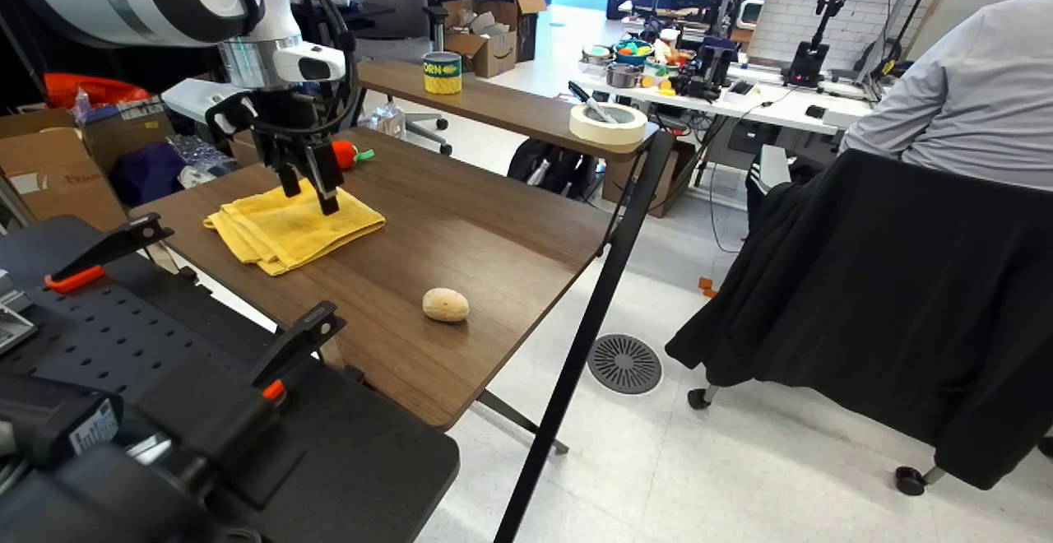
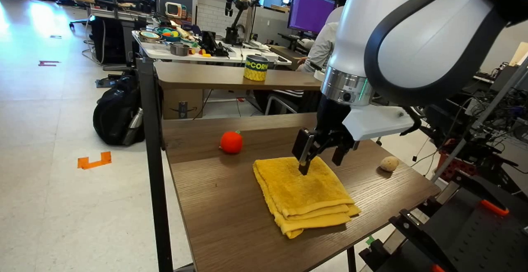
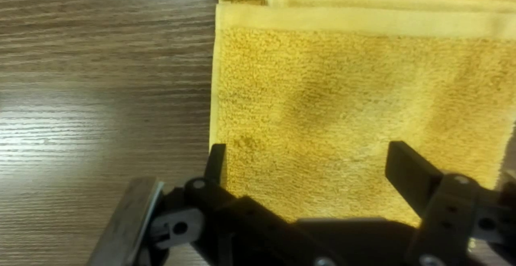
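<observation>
In an exterior view, I have the gripper (image 1: 309, 197) pointing down over a folded yellow towel (image 1: 288, 234) on the brown wooden table (image 1: 494, 251), with its fingers spread. A potato (image 1: 445, 304) lies well apart from the towel, near the table's end. On the raised shelf (image 1: 526, 107) sits a roll of masking tape (image 1: 609, 138) with a marker (image 1: 594, 105) propped in it. In an exterior view, I see a red tomato (image 2: 231, 142) on one side of the towel and the potato on the other, with a corn can (image 2: 255, 68) up on the shelf; the fingertips (image 2: 304, 169) hang over the cloth, and I cannot tell whether they touch it. In my wrist view, the fingers stand wide apart, one beside the towel's long edge, the other over the cloth, whose pale hem and layered folds cross the top of the frame.
</observation>
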Motion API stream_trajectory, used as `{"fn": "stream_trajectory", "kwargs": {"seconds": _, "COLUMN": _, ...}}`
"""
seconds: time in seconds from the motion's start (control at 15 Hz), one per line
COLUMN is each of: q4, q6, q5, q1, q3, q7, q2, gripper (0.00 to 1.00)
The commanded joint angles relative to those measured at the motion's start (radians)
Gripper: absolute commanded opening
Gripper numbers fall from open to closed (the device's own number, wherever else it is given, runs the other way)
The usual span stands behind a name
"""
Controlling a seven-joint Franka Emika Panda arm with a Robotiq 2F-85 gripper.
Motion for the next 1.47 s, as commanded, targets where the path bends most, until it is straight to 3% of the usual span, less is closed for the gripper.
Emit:
{"fn": "stream_trajectory", "kwargs": {"seconds": 0.0, "q4": -0.005, "q6": 0.072, "q5": 0.034, "q1": -0.046, "q3": 0.06, "q7": -0.019, "q2": 0.023, "gripper": 1.0}}
{"fn": "stream_trajectory", "kwargs": {"seconds": 0.2, "q4": 0.002, "q6": 0.169, "q5": 0.063, "q1": -0.058, "q3": 0.121, "q7": -0.038, "q2": 0.076, "gripper": 1.0}}
{"fn": "stream_trajectory", "kwargs": {"seconds": 0.4, "q4": 0.039, "q6": 0.228, "q5": 0.082, "q1": -0.036, "q3": 0.139, "q7": -0.034, "q2": 0.149, "gripper": 1.0}}
{"fn": "stream_trajectory", "kwargs": {"seconds": 0.67, "q4": 0.103, "q6": 0.214, "q5": 0.106, "q1": -0.006, "q3": 0.079, "q7": -0.005, "q2": 0.236, "gripper": 1.0}}
{"fn": "stream_trajectory", "kwargs": {"seconds": 1.07, "q4": 0.189, "q6": 0.194, "q5": 0.249, "q1": -0.191, "q3": 0.076, "q7": 0.014, "q2": 0.273, "gripper": 1.0}}
{"fn": "stream_trajectory", "kwargs": {"seconds": 1.13, "q4": 0.13, "q6": 0.202, "q5": 0.22, "q1": -0.126, "q3": 0.062, "q7": 0.004, "q2": 0.215, "gripper": 1.0}}
{"fn": "stream_trajectory", "kwargs": {"seconds": 1.27, "q4": 0.153, "q6": 0.198, "q5": 0.234, "q1": -0.183, "q3": 0.063, "q7": 0.002, "q2": 0.225, "gripper": 1.0}}
{"fn": "stream_trajectory", "kwargs": {"seconds": 1.4, "q4": 0.158, "q6": 0.198, "q5": 0.236, "q1": -0.193, "q3": 0.064, "q7": 0.001, "q2": 0.227, "gripper": 1.0}}
